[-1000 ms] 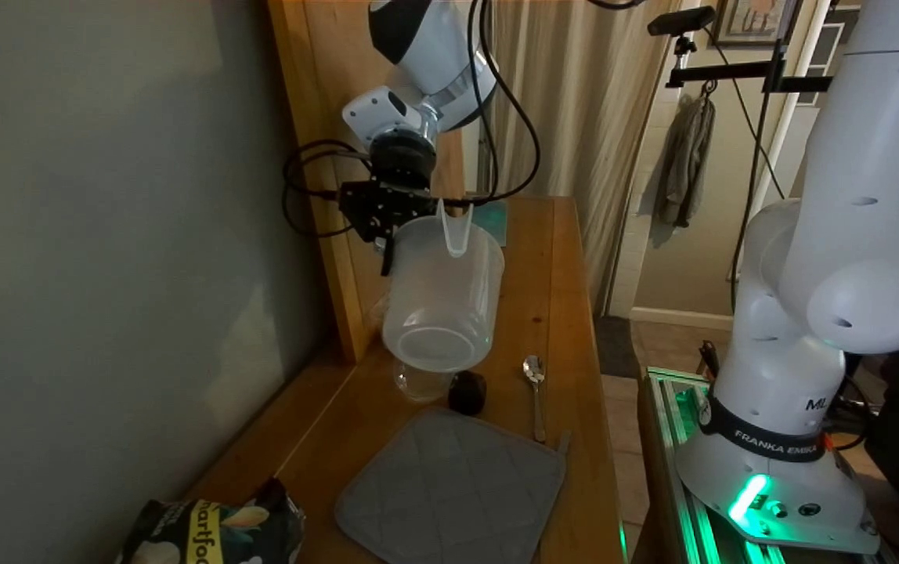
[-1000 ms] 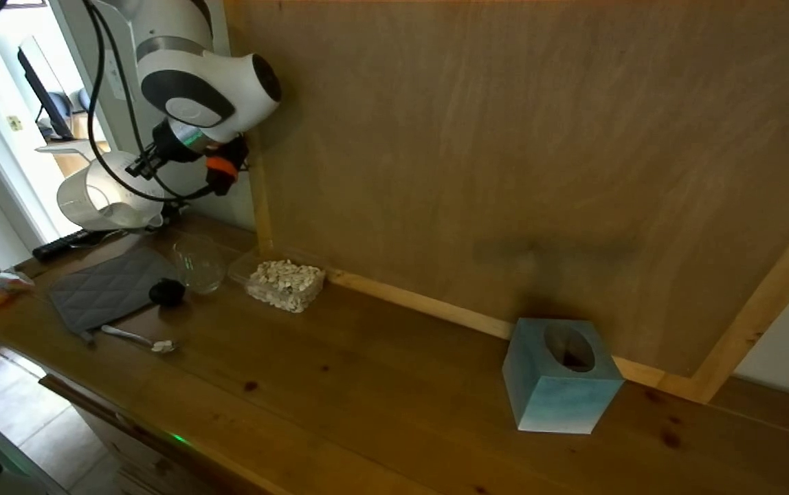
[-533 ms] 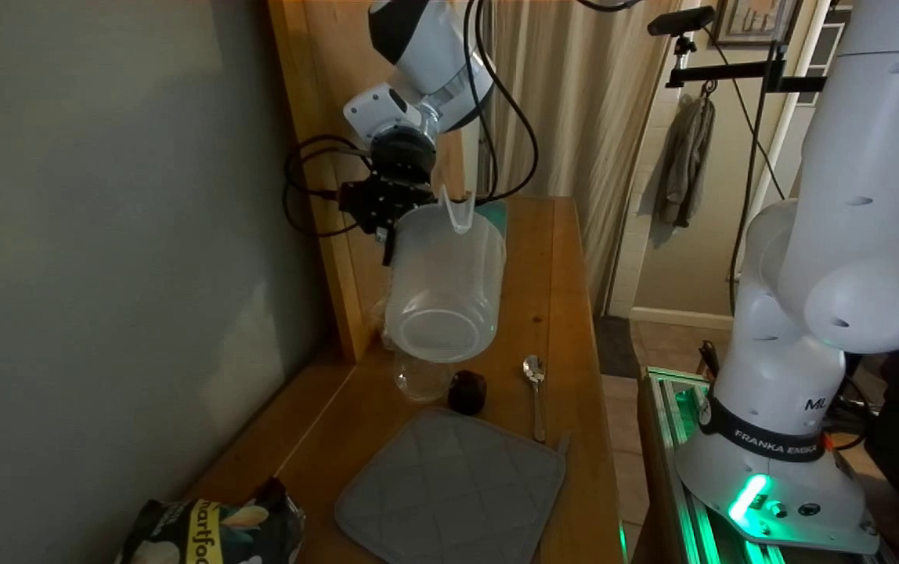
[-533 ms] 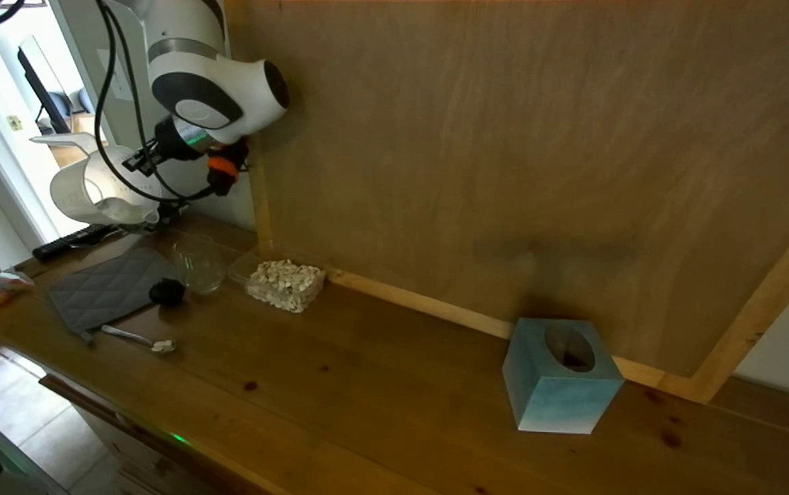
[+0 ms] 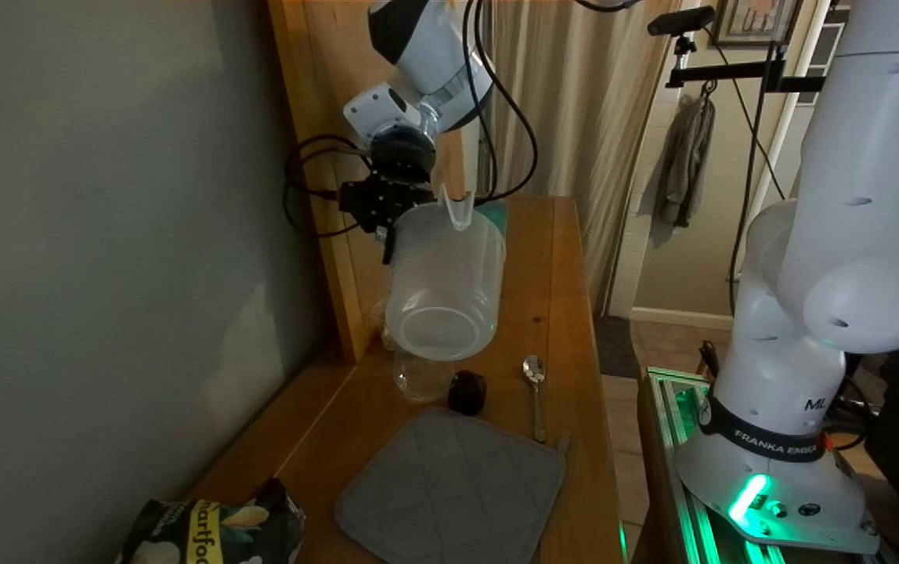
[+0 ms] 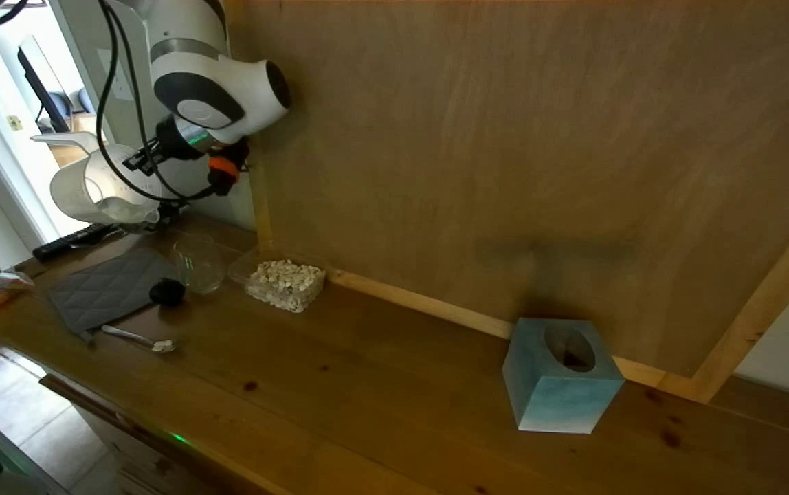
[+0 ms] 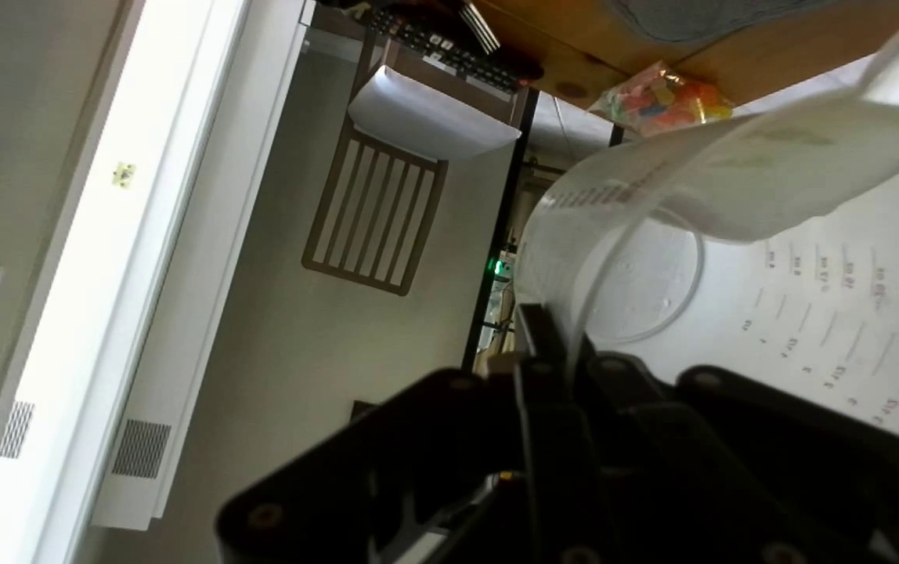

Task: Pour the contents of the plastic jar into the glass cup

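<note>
Whitish translucent plastic jar (image 5: 445,286) was up in the air, tilted well over, wall pinched in the gripper (image 7: 567,337): jaws clamped on the rim, which ran between the fingers (image 7: 537,337) in the wrist view. Handle (image 6: 68,139) was on the upper side, base end toward the camera in an exterior view. Wrist view looked into the mouth: measuring marks (image 7: 825,313) on the wall, plus a pale patch (image 7: 810,168) along one side, couldn't tell if liquid.

Glass cup (image 6: 200,267) stood upright on the wooden tabletop (image 6: 394,385), lower than the jar and apart from it; contents too faint to read. Dark object (image 6: 168,292) sat just beside the cup, grey pot holder (image 5: 453,486) near both. Spoon (image 6: 126,335) lay near the pot holder, pale flakes (image 6: 163,346) at its bowl. Clear tub (image 6: 279,298) with more flakes was on the cup's other side, just beside the wood panel (image 6: 504,158). Blue tissue box (image 6: 563,395) was well apart, further along the panel. Dark bag (image 5: 214,529) with a yellow label sat near the pot holder in an exterior view; wrist view also caught a bag of coloured pieces (image 7: 661,100) and a fork (image 7: 481,27)
</note>
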`<state>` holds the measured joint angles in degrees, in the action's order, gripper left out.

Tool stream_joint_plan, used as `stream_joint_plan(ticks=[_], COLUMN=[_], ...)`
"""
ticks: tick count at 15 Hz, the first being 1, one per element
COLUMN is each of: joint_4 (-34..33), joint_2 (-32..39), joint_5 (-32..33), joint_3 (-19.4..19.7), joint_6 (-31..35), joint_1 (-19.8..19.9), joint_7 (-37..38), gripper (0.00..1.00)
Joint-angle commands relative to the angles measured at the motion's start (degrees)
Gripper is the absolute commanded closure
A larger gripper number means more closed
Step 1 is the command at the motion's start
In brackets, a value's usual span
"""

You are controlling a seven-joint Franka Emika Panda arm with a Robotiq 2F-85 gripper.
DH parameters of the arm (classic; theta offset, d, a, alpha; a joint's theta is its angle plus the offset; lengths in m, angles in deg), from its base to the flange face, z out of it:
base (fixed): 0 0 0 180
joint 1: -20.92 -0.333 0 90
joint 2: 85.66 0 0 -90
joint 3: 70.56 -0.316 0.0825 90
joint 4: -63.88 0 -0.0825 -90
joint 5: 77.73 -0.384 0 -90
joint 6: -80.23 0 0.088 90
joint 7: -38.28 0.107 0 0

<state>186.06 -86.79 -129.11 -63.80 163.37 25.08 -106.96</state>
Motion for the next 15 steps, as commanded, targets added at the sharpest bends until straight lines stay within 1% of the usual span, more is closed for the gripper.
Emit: stream_joint_plan(ticks=[1,10,15], joint_4=[-2.15,-2.12,-2.38], joint_2=[2.04,2.16,2.36], joint_5=[-2.35,-4.00,-3.79], joint_3=[0.68,0.82,0.92], joint_6=[0.96,0.93,0.38], joint_1=[1.58,1.76,1.87], joint_7=[2.46,4.98,5.26], gripper=[0.99,0.99,0.99])
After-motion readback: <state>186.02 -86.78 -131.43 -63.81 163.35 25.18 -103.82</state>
